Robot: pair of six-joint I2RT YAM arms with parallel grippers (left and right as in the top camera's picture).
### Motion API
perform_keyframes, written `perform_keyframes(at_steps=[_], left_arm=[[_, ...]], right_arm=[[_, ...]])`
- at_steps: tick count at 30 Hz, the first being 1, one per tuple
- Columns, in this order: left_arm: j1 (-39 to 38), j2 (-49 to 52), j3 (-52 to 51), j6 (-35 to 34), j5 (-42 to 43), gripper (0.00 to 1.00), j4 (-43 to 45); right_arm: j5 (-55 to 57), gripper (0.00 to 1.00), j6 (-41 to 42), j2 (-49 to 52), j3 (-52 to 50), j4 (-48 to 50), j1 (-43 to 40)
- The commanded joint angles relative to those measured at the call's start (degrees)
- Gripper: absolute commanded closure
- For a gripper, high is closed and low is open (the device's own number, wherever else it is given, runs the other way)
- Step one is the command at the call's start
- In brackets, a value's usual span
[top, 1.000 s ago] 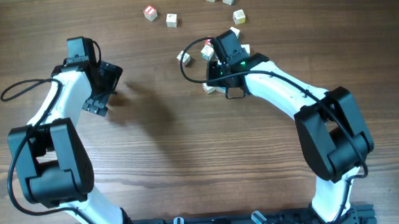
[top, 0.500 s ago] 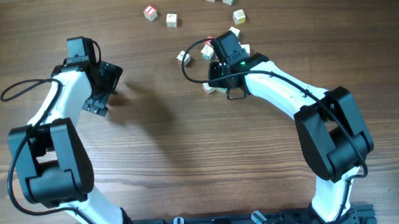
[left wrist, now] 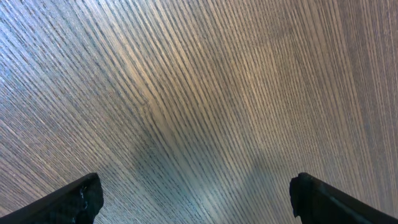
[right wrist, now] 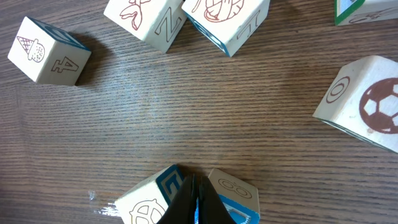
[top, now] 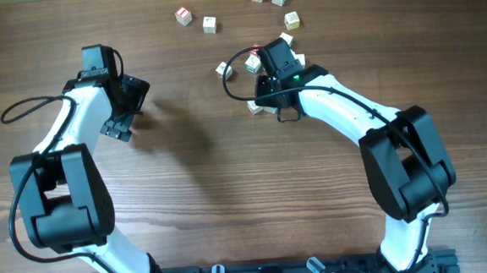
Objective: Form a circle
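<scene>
Your right gripper [right wrist: 194,200] has its jaws pressed shut and empty, tips between two blue-faced cubes [right wrist: 235,198]. Beyond it the other cubes [right wrist: 51,51] lie in a loose arc. Well apart from it, your left gripper [top: 126,106] hangs with jaws wide open above the surface [left wrist: 199,93].

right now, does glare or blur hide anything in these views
Left wrist: a pale bluish sheen washes the table grain at left, soft shadows lower down, nothing else in view. Right wrist: sharp and evenly lit, prints on the cubes readable, the shut right end effector between two of them. Overhead: even light, no glare, but most cube faces too small to read.
</scene>
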Motion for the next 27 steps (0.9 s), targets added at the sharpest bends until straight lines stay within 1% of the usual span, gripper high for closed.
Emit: perform_keyframes(at_steps=[1, 22, 27], left_arm=[[0.07, 0.76, 0.17, -0.55, 0.22, 0.00, 0.00], [0.07, 0.76, 0.17, -0.55, 0.22, 0.00, 0.00], [0.07, 0.76, 0.17, -0.55, 0.22, 0.00, 0.00]], right_arm=[[1.62, 0.95, 0.96, 0.96, 1.11, -0.31, 0.04], [2.69, 0.95, 1.07, 0.96, 1.14, -0.44, 0.04], [2.19, 0.95, -1.20, 0.96, 1.62, 1.03, 0.07]])
